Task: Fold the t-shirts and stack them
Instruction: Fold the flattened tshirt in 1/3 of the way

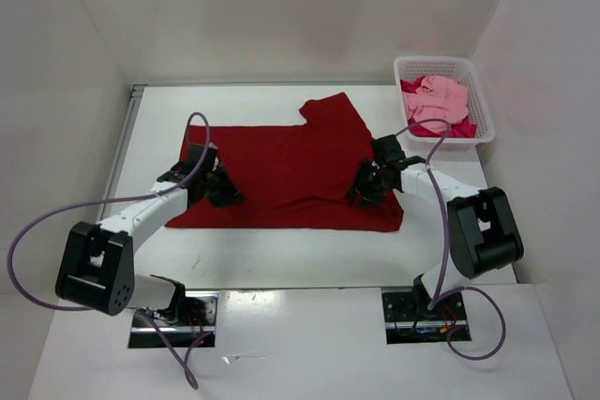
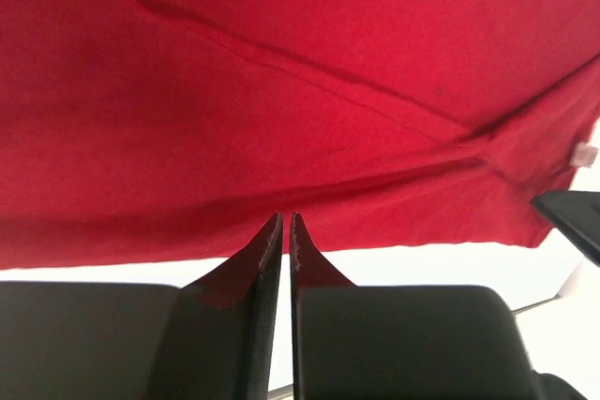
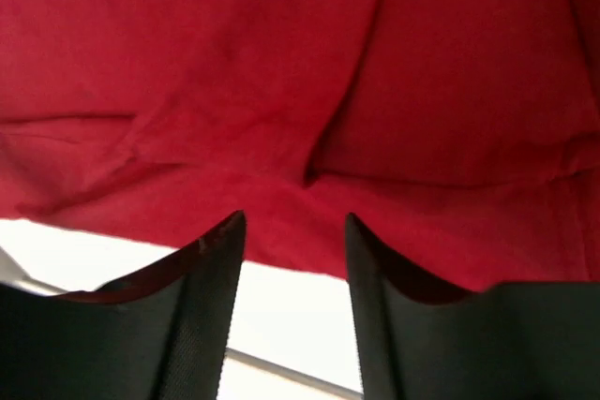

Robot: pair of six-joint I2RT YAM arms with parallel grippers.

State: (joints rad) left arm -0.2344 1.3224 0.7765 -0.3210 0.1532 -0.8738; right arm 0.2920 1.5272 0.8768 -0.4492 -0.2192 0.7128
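Dark red t-shirt (image 1: 291,170) spread out, creased, left fingers (image 2: 262,274) closed at hem, right fingers (image 3: 211,274) parted

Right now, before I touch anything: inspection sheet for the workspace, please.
Surface: white table, partly covered by cloth.
Job's things: dark red shirt spread flat mid-table, one sleeve pointing to the back; pink shirt and magenta shirt bunched in the basket.
Clutter: white basket at the far right corner; nothing else seen.
Grippers: left gripper all but closed at the red shirt's near edge, pinch on cloth not clear; right gripper open at the same edge.
Cables: purple cable looping off each arm, clear of the shirt's middle.
Surroundings: white walls on three sides.
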